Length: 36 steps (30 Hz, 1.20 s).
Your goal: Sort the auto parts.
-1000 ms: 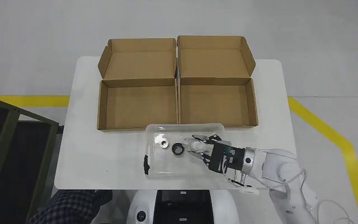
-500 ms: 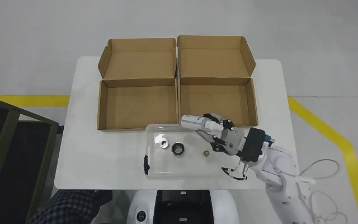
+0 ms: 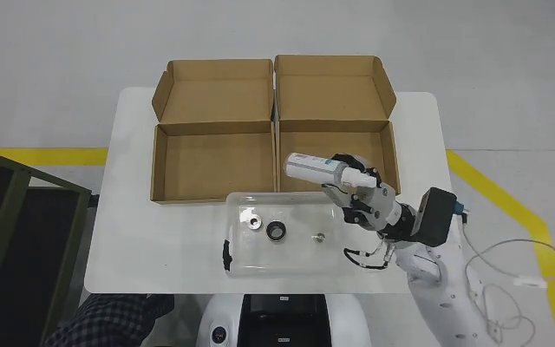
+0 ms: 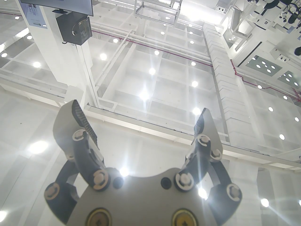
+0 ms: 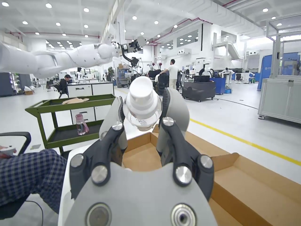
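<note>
Item: white bottle [image 3: 312,166], centre-right of frame, clamped near its cap end by the right gripper [image 3: 349,180], above the front wall of the right-hand cardboard box [image 3: 392,165].
Handling: carry it fully past that wall and lower it before releasing.
Left gripper [image 4: 138,109]: jaws spread, empty.

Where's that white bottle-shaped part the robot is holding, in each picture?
Top view: white part, over right cardboard box.
Left wrist view: ceiling beyond open left tool.
Right wrist view: centre, in right tool, same box below.
Shared landmark: that box.
</note>
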Each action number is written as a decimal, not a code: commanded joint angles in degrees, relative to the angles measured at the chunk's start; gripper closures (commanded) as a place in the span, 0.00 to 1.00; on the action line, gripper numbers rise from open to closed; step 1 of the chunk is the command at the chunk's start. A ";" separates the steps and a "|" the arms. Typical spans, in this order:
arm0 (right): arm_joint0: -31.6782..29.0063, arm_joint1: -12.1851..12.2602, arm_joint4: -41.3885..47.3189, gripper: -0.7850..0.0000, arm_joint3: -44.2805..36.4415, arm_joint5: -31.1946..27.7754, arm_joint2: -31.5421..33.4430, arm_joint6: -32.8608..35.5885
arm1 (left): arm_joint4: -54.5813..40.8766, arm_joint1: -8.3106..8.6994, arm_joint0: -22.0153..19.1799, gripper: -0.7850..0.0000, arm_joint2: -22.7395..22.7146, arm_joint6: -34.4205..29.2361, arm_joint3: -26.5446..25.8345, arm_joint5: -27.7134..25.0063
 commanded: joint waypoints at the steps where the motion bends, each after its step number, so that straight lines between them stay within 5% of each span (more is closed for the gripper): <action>1: 0.71 -0.10 2.21 1.00 0.31 -0.24 -0.17 -0.58 | 0.00 0.00 0.00 0.00 0.00 0.00 0.00 0.00; 36: 5.67 -1.22 5.30 1.00 -2.85 1.18 -3.02 -0.78 | 0.00 0.00 0.00 0.00 0.00 0.00 0.00 0.00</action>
